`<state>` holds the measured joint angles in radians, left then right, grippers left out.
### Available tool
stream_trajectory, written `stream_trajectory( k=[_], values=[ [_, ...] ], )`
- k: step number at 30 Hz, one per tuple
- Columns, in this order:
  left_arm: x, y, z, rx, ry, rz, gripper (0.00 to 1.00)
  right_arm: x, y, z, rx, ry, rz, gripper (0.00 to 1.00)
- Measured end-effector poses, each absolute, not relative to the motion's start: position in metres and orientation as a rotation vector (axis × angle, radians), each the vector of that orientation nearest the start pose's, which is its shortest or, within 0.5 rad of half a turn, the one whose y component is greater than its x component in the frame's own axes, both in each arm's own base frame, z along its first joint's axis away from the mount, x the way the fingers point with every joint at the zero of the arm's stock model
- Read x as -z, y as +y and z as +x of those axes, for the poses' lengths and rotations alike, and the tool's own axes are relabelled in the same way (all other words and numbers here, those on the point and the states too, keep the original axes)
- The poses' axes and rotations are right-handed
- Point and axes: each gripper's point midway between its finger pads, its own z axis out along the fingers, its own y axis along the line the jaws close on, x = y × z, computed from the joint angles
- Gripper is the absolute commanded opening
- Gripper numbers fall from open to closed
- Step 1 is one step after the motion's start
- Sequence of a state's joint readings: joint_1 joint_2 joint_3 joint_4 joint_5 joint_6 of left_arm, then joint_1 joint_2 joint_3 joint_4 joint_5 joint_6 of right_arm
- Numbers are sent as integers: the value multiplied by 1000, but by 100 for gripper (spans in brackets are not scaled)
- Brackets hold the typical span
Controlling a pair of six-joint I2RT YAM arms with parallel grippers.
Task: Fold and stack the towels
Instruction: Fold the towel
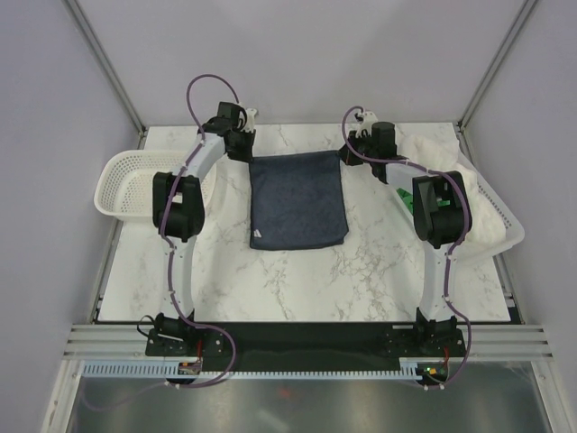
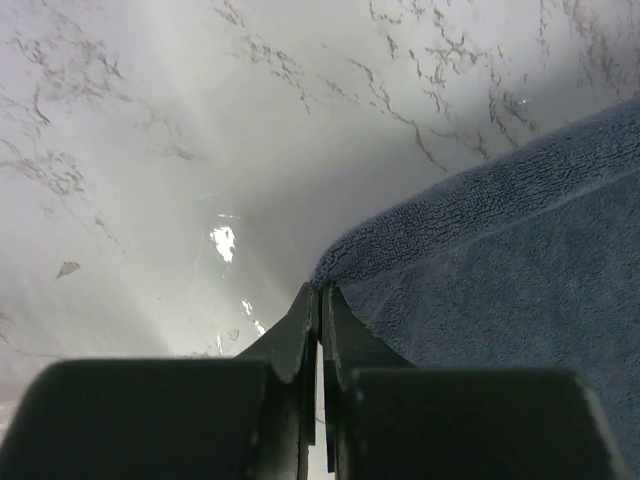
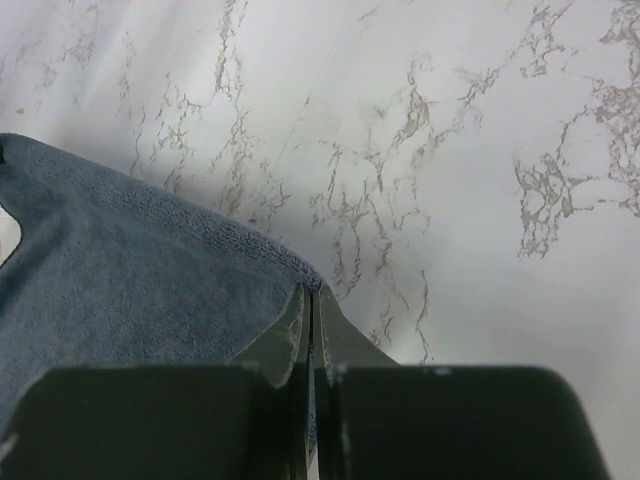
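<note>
The dark navy towel (image 1: 299,200) lies spread flat on the marble table, its far edge near both grippers. My left gripper (image 1: 245,149) is shut on its far left corner, which shows at the fingertips in the left wrist view (image 2: 322,290) beside the navy towel (image 2: 500,260). My right gripper (image 1: 347,152) is shut on the far right corner, seen in the right wrist view (image 3: 312,290) with the navy towel (image 3: 120,270) to the left. The large white towel (image 1: 442,153) lies heaped at the right. A bit of the green towel (image 1: 406,200) peeks out beside the right arm.
A white perforated basket (image 1: 122,180) stands at the table's left edge, with nothing showing in it. A second white basket (image 1: 505,221) sits at the right edge under the white towel. Bare marble table (image 1: 270,289) lies in front of the navy towel.
</note>
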<state>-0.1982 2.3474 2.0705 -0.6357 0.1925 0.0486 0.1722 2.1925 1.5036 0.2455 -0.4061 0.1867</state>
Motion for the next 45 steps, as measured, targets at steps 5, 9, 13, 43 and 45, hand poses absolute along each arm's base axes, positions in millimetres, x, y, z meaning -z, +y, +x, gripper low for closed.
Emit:
stream_trajectory(
  k=[5, 9, 13, 43, 45],
  values=[
    [-61, -145, 542, 328, 2493, 395, 2, -77, 174, 558, -637, 2037, -244, 0],
    [-65, -143, 527, 334, 2507, 400, 2, -83, 173, 542, -644, 2035, -245, 0],
    [-93, -144, 515, 335, 2466, 407, 2, -101, 170, 522, -646, 2016, -248, 0],
    [-139, -172, 373, 341, 2385, 538, 2, -142, 170, 387, -698, 1984, -289, 0],
    [-136, -171, 367, 325, 2398, 518, 2, -136, 171, 379, -703, 1997, -291, 0]
  ],
)
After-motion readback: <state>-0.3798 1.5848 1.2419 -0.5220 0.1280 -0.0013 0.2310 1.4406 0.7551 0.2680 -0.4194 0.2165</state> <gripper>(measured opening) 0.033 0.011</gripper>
